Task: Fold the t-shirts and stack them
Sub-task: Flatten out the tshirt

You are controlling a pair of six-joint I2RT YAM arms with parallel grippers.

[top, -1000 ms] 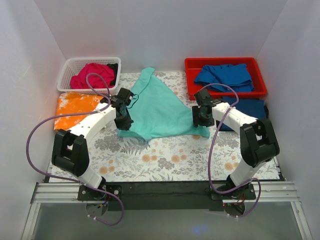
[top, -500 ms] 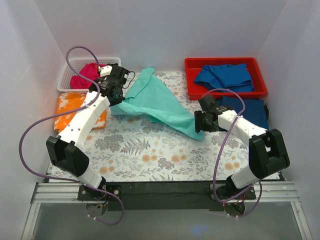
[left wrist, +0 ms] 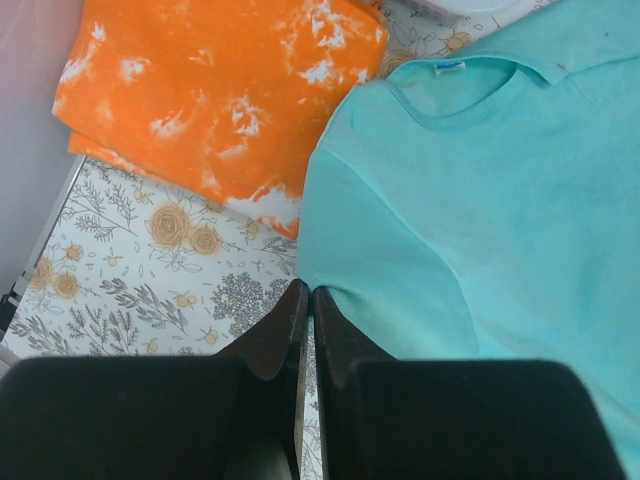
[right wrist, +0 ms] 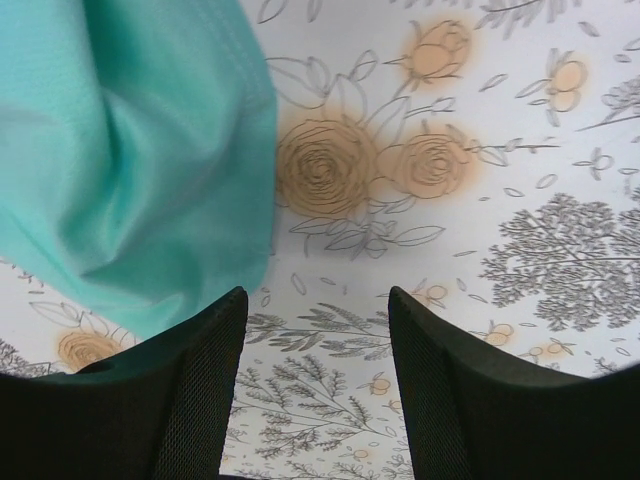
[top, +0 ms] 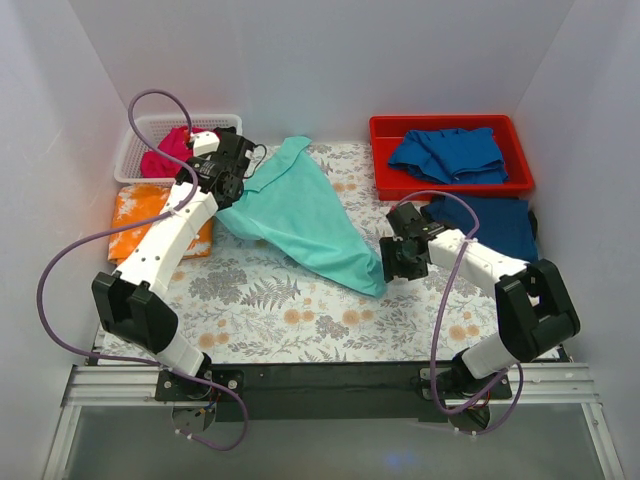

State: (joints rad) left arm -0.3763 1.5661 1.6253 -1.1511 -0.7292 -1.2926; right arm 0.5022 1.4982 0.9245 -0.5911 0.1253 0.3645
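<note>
Since a second ago the left gripper [left wrist: 305, 297] has swung from mid-sheet to the back left beside the white basket [top: 133, 150], dragging the mint-teal t-shirt [top: 300, 215] with it. The right gripper [right wrist: 316, 300] has slid nearer and is off the cloth. The left jaws are pressed together, pinched on the teal shirt's near-left edge by a sleeve; the wrist view shows the collar with a small blue tag further up. The right jaws stand apart with nothing between them, only the flowered sheet [top: 300, 315] below. The teal shirt's low tip lies just left of the left-hand finger [right wrist: 200, 380], and whether they touch is unclear. The teal shirt runs diagonally across the sheet from the back left, near the basket, down to a point beside the right gripper. It is spread out, not folded flat. The orange t-shirt [left wrist: 220, 90] lies folded on the left of the sheet, just beside the teal one. The magenta t-shirt [top: 163, 158] sits in the basket. One blue t-shirt [top: 450, 150] is crumpled in the red tray [top: 445, 121] at the back right. A second, darker blue shirt [top: 490, 220] lies flat in front of the tray, near the right arm.
</note>
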